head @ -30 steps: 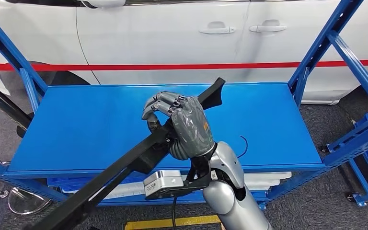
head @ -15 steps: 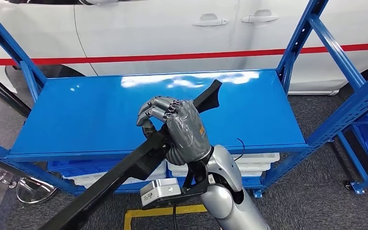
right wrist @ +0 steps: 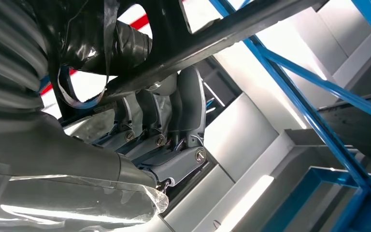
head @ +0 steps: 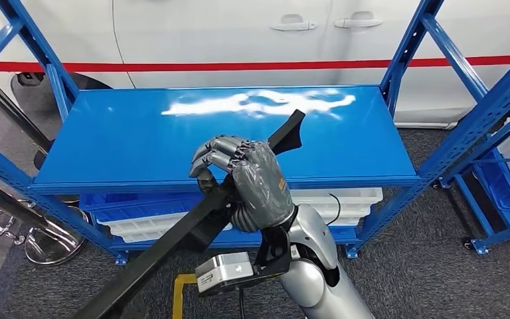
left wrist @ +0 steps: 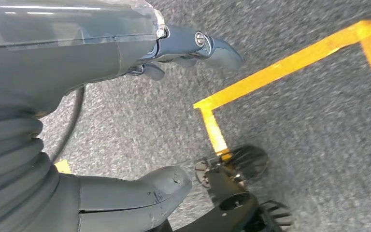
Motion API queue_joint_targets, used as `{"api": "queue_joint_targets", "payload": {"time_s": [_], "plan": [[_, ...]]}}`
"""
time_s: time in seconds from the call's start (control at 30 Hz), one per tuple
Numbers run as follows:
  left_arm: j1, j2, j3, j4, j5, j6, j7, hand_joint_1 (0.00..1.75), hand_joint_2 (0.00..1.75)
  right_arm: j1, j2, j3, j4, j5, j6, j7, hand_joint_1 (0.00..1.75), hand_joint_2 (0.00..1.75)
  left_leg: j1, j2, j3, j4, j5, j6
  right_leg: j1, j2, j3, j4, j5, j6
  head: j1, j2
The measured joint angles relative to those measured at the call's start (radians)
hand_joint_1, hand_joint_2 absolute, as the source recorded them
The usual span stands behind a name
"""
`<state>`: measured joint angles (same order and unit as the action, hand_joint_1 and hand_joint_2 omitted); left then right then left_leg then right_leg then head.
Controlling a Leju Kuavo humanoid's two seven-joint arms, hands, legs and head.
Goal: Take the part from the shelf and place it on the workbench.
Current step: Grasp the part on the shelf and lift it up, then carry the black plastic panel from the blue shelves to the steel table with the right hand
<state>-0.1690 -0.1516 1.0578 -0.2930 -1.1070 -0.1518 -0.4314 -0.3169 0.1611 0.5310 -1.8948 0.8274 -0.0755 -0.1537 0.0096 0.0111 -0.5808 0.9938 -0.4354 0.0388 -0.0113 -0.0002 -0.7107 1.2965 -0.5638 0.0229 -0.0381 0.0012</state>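
The part (head: 172,246) is a long black bar with a flared far end, slanting from low on the left up over the blue shelf's top board (head: 126,146). My right hand (head: 246,176) grips it around the middle, fingers curled over the bar, and holds it above the board's front edge. The right wrist view shows the same grip, with the fingers (right wrist: 164,111) wrapped under the bar (right wrist: 251,24). My left hand (left wrist: 77,58) hangs over grey carpet, thumb and fingers apart, holding nothing.
A white car (head: 239,33) with a red stripe stands behind the shelf. Blue uprights (head: 405,60) frame the shelf, and white bins (head: 345,199) sit on its lower level. Another blue rack (head: 505,159) is at the right. Yellow tape (head: 179,292) marks the carpet.
The whole picture has shifted, so the camera has moved back from the shelf, whose front edge and lower bins now show. My right hand keeps the same grip on the part.
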Motion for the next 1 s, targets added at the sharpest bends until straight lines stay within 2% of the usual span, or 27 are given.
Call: {"api": "queue_joint_targets", "payload": {"time_s": [0.03,0.07,0.1,0.13,0.17,0.23,0.27,0.3,0.33,0.4,0.43,0.47,0.5,0.53,0.57,0.6,0.63,0.67,0.7,0.77,0.8,0.83,0.9,0.93,0.97,1.0], "plan": [[0.000,-0.001,0.000,0.000,0.000,0.000,0.000,0.00,1.75,0.000,0.000,0.000,0.000,0.000,0.000,0.000,1.75,1.75,0.000,0.000,-0.018,0.010,0.006,-0.003,-0.003,0.000,0.035,-0.030,0.026,0.002,0.000,0.000],[0.000,-0.002,0.000,0.000,0.000,0.000,0.000,0.00,1.75,0.000,0.000,0.000,0.000,0.000,0.000,0.000,1.75,1.75,0.001,0.000,-0.034,0.022,0.010,-0.007,-0.006,0.000,0.082,-0.087,0.043,0.002,0.000,0.000],[-0.001,-0.002,0.000,0.000,0.001,0.000,0.000,0.00,1.75,0.000,0.000,0.000,0.000,0.000,0.000,0.000,1.75,1.75,0.000,-0.001,-0.049,0.033,0.015,-0.012,-0.006,0.000,0.129,-0.154,0.045,0.000,0.000,0.000],[-0.001,-0.003,0.000,0.000,0.002,0.000,0.000,0.00,1.75,0.000,0.000,0.001,-0.001,0.000,0.000,0.001,1.75,1.75,0.000,-0.001,-0.058,0.040,0.020,-0.018,-0.004,0.001,0.162,-0.205,0.041,-0.004,0.000,0.000],[-0.001,-0.004,0.000,0.000,0.003,0.000,0.000,0.00,1.75,0.000,-0.001,0.002,-0.002,0.000,0.000,0.002,1.75,1.75,-0.001,-0.002,-0.063,0.044,0.026,-0.024,-0.002,0.002,0.180,-0.237,0.031,-0.010,-0.001,0.000],[0.000,-0.005,0.000,0.000,0.006,0.000,0.000,0.00,1.75,0.001,-0.001,0.003,-0.002,0.001,0.000,0.004,1.75,1.75,0.000,-0.002,-0.069,0.042,0.041,-0.038,0.003,0.003,0.177,-0.249,0.040,-0.027,-0.001,0.000],[0.001,-0.005,0.000,0.000,0.008,0.000,0.001,0.00,1.75,0.001,-0.001,0.003,-0.002,0.002,0.000,0.005,1.75,1.75,0.002,-0.003,-0.073,0.043,0.038,-0.044,0.003,0.001,0.170,-0.254,0.049,-0.035,-0.001,0.000],[0.002,-0.006,-0.001,0.000,0.010,0.000,0.001,0.00,1.75,0.002,-0.001,0.004,-0.001,0.003,0.000,0.007,1.75,1.75,0.004,-0.004,-0.081,0.054,0.019,-0.050,0.002,0.000,0.161,-0.257,0.062,-0.045,-0.001,0.000],[0.003,-0.006,-0.002,0.000,0.012,-0.001,0.002,0.00,1.75,0.002,-0.001,0.004,0.000,0.003,0.000,0.008,1.75,1.75,0.006,-0.005,-0.093,0.081,-0.019,-0.055,-0.001,-0.002,0.148,-0.260,0.076,-0.053,-0.001,0.000],[0.003,-0.007,-0.003,0.000,0.015,-0.002,0.002,0.00,1.75,0.002,0.000,0.004,0.001,0.004,0.000,0.009,1.75,1.75,0.009,-0.005,-0.120,0.184,-0.122,-0.064,0.000,-0.004,0.116,-0.261,0.102,-0.062,-0.002,0.000],[0.003,-0.008,-0.004,0.000,0.017,-0.003,0.003,0.00,1.75,0.002,0.000,0.004,0.003,0.004,0.000,0.009,1.75,1.75,0.009,-0.005,-0.130,0.245,-0.157,-0.067,0.001,-0.004,0.098,-0.260,0.115,-0.062,-0.002,0.000],[0.002,-0.008,-0.004,0.000,0.019,-0.004,0.003,0.00,1.75,0.003,0.000,0.005,0.004,0.005,0.000,0.010,1.75,1.75,0.010,-0.005,-0.129,0.290,-0.167,-0.068,0.003,-0.004,0.080,-0.259,0.128,-0.062,-0.002,0.000],[0.002,-0.008,-0.005,0.000,0.020,-0.004,0.004,0.00,1.75,0.003,0.000,0.005,0.004,0.006,0.000,0.010,1.75,1.75,0.010,-0.005,-0.116,0.309,-0.152,-0.069,0.003,-0.004,0.063,-0.258,0.141,-0.061,-0.002,0.000],[0.002,-0.007,-0.005,0.000,0.021,-0.005,0.004,0.00,1.75,0.003,0.000,0.005,0.005,0.006,0.001,0.011,1.75,1.75,0.010,-0.005,-0.087,0.296,-0.123,-0.067,0.004,-0.004,0.046,-0.256,0.153,-0.059,-0.002,0.000],[0.002,-0.007,-0.006,0.000,0.022,-0.005,0.005,0.00,1.75,0.004,0.000,0.005,0.005,0.007,0.001,0.012,1.75,1.75,0.010,-0.006,-0.042,0.250,-0.096,-0.064,0.004,-0.004,0.032,-0.255,0.164,-0.056,-0.002,0.000],[0.000,-0.007,-0.008,0.000,0.023,-0.005,0.005,0.00,1.75,0.004,0.000,0.005,0.005,0.008,0.001,0.012,1.75,1.75,0.008,-0.006,0.016,0.177,-0.088,-0.060,0.005,-0.004,0.021,-0.253,0.174,-0.053,-0.002,0.000],[-0.002,-0.008,-0.009,0.000,0.024,-0.005,0.005,0.00,1.75,0.003,0.000,0.005,0.005,0.008,0.001,0.012,1.75,1.75,0.006,-0.007,0.071,0.099,-0.095,-0.054,0.006,-0.004,0.014,-0.252,0.184,-0.048,-0.002,0.000],[-0.004,-0.008,-0.011,0.000,0.025,-0.005,0.005,0.00,1.75,0.003,0.000,0.005,0.004,0.008,0.001,0.012,1.75,1.75,0.003,-0.008,0.110,0.040,-0.107,-0.049,0.006,-0.005,0.011,-0.254,0.195,-0.043,-0.002,0.000],[-0.005,-0.008,-0.013,0.000,0.025,-0.005,0.005,0.00,1.75,0.003,0.000,0.005,0.004,0.008,0.001,0.012,1.75,1.75,0.000,-0.009,0.130,0.002,-0.119,-0.043,0.006,-0.006,0.011,-0.258,0.205,-0.037,-0.001,0.000],[-0.005,-0.008,-0.014,0.000,0.025,-0.005,0.007,0.00,1.75,0.004,-0.001,0.005,0.005,0.009,0.001,0.012,1.75,1.75,-0.001,-0.008,0.124,-0.013,-0.103,-0.031,0.004,-0.007,0.011,-0.269,0.223,-0.025,-0.001,0.000],[-0.005,-0.009,-0.016,0.000,0.025,-0.006,0.008,0.00,1.75,0.004,-0.001,0.005,0.005,0.009,0.000,0.012,1.75,1.75,0.001,-0.005,0.115,-0.017,-0.090,-0.023,0.003,-0.005,0.005,-0.265,0.210,-0.019,-0.001,0.000],[-0.005,-0.010,-0.018,0.000,0.025,-0.006,0.009,0.00,1.75,0.005,-0.002,0.005,0.005,0.009,0.000,0.012,1.75,1.75,0.003,-0.003,0.104,-0.020,-0.075,-0.015,0.003,-0.003,-0.005,-0.243,0.176,-0.015,-0.001,0.000],[-0.005,-0.010,-0.023,0.000,0.025,-0.006,0.010,0.00,1.75,0.006,-0.004,0.005,0.005,0.009,0.000,0.013,1.75,1.75,0.003,0.000,0.075,-0.020,-0.048,-0.003,0.001,-0.001,-0.033,-0.140,0.067,-0.009,-0.001,0.000],[-0.005,-0.010,-0.026,0.000,0.025,-0.006,0.010,0.00,1.75,0.007,-0.005,0.005,0.005,0.009,0.000,0.013,1.75,1.75,0.002,0.001,0.058,-0.017,-0.035,-0.001,0.000,-0.001,-0.046,-0.071,0.025,-0.007,-0.001,0.000],[-0.005,-0.011,-0.028,0.000,0.025,-0.006,0.010,0.00,1.75,0.008,-0.006,0.005,0.005,0.009,0.000,0.013,1.75,1.75,0.001,0.001,0.041,-0.013,-0.024,-0.002,-0.001,-0.001,-0.052,-0.014,0.009,-0.004,-0.001,0.000],[-0.005,-0.011,-0.029,0.000,0.025,-0.006,0.010,0.00,1.75,0.010,-0.008,0.005,0.005,0.009,0.000,0.013,1.75,1.75,0.001,0.001,0.022,-0.008,-0.014,-0.003,-0.001,-0.001,-0.046,0.020,0.018,-0.003,-0.001,0.000]]}}
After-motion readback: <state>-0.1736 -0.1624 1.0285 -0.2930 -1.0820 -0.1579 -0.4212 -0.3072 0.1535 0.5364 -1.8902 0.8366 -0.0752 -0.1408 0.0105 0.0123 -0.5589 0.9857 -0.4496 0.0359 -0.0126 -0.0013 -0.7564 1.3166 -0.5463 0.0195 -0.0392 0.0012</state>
